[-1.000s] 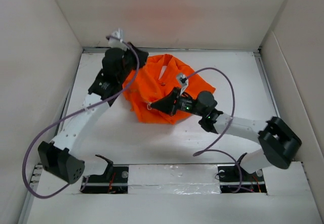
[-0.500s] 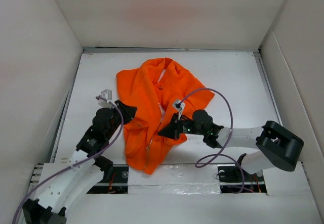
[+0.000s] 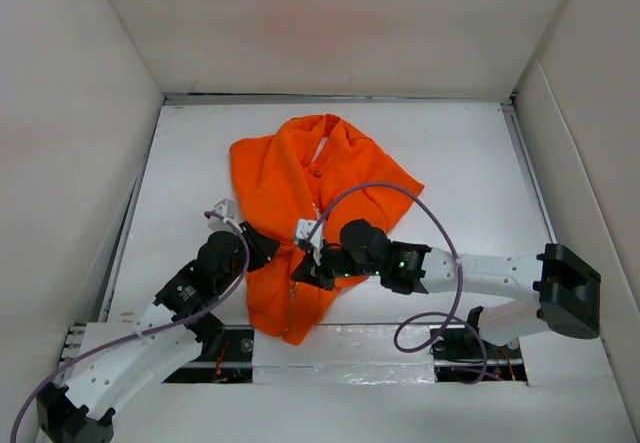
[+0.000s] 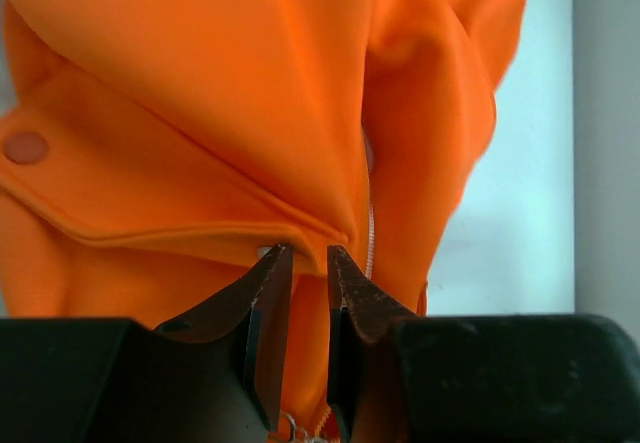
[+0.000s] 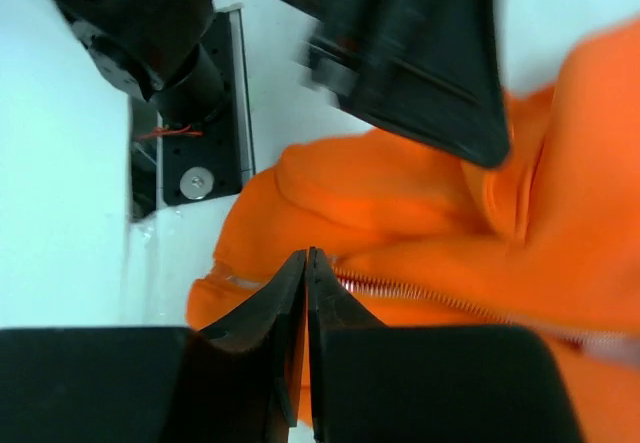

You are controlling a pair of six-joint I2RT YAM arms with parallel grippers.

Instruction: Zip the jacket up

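The jacket (image 3: 300,173) lies crumpled mid-frame on the desk (image 3: 470,153). Left jaws stand nearly closed at a fold, and I cannot tell if they grip it. Right jaws are clenched at the zip (image 5: 420,295). Thin fabric could slip free, or bunch and jam the teeth.

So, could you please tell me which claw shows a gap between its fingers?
The left claw: its fingers stand slightly apart at a fold of the jacket, while the right claw is shut tight beside the zipper.
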